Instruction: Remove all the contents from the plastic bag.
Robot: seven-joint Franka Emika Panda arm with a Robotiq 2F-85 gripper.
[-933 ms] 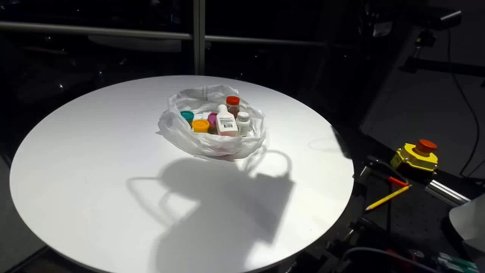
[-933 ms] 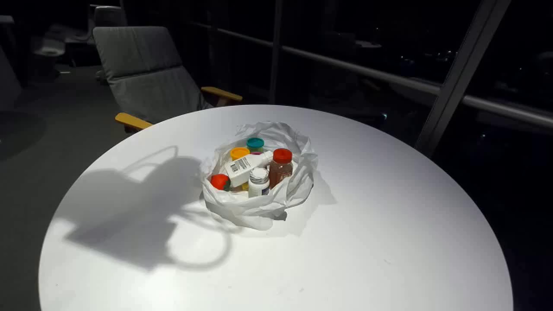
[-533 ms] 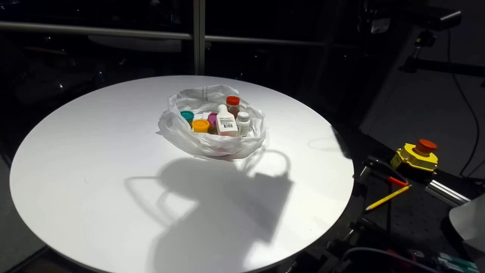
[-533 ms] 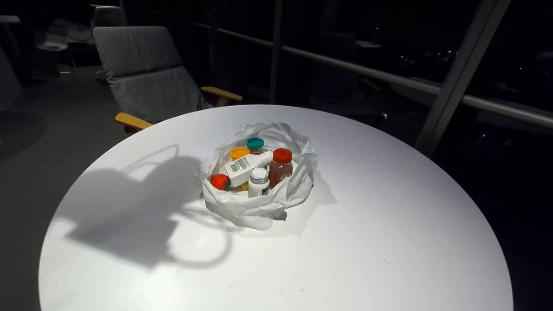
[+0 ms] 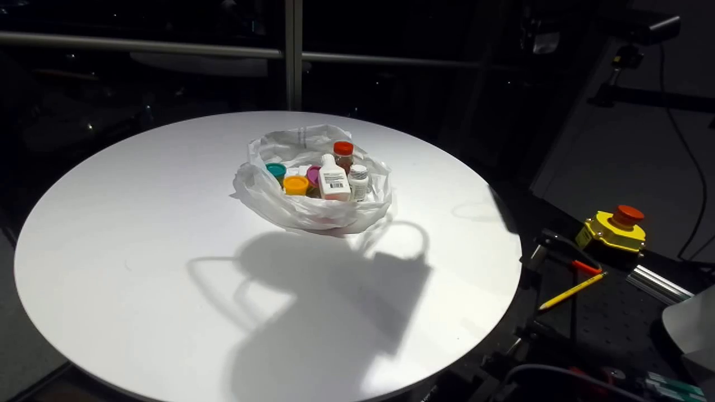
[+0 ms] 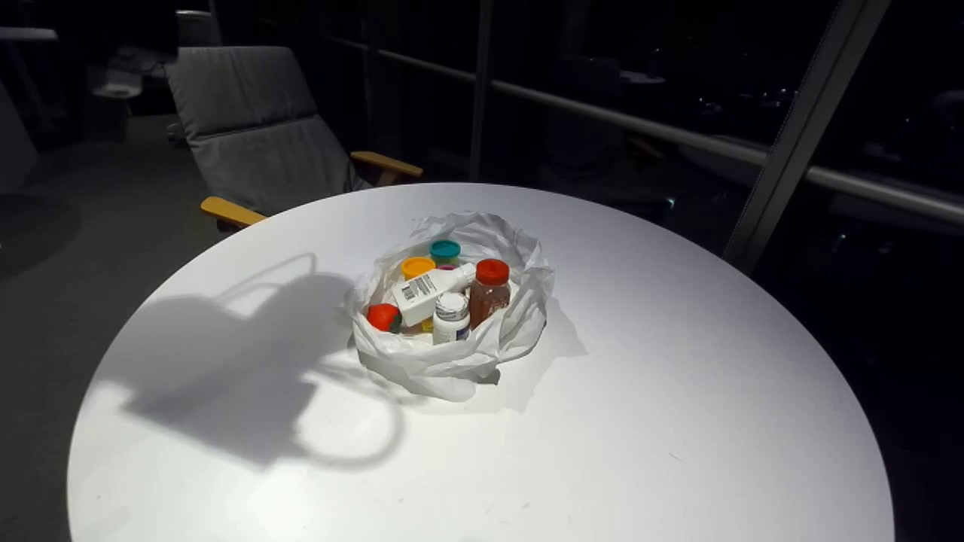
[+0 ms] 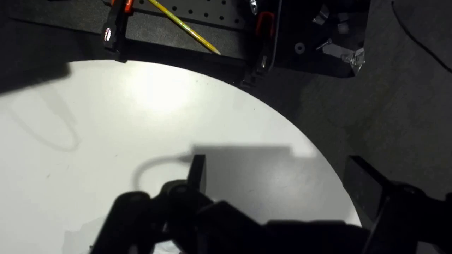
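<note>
The plastic bag (image 5: 268, 192) sits on the round table, whitish and crumpled, its mouth spread upward. Inside it stand a teal-lidded tub (image 5: 275, 169), an orange-lidded tub (image 5: 296, 185) and a purple lid (image 5: 313, 176). A white bottle (image 6: 420, 295) leans across them beside a red-capped jar (image 6: 491, 290) and a small white bottle (image 6: 452, 320). One red piece (image 6: 383, 318) rests near the bag's rim. In the wrist view my gripper (image 7: 277, 158) is open above the table edge, nothing between its fingers; only a scrap of the bag (image 7: 167, 247) shows there. Neither exterior view clearly shows the gripper.
The white table (image 5: 139, 268) carries the arm's broad shadow. Beyond its edge lie a yellow pencil (image 5: 572, 291), a clamp (image 7: 114, 28) and a yellow box with a red button (image 5: 614, 229). A grey armchair (image 6: 248, 120) stands behind the table.
The arm's shadow shifts very slightly on the table. Dim shapes at the upper corners of the exterior views move a little. The bag and its contents stay where they were.
</note>
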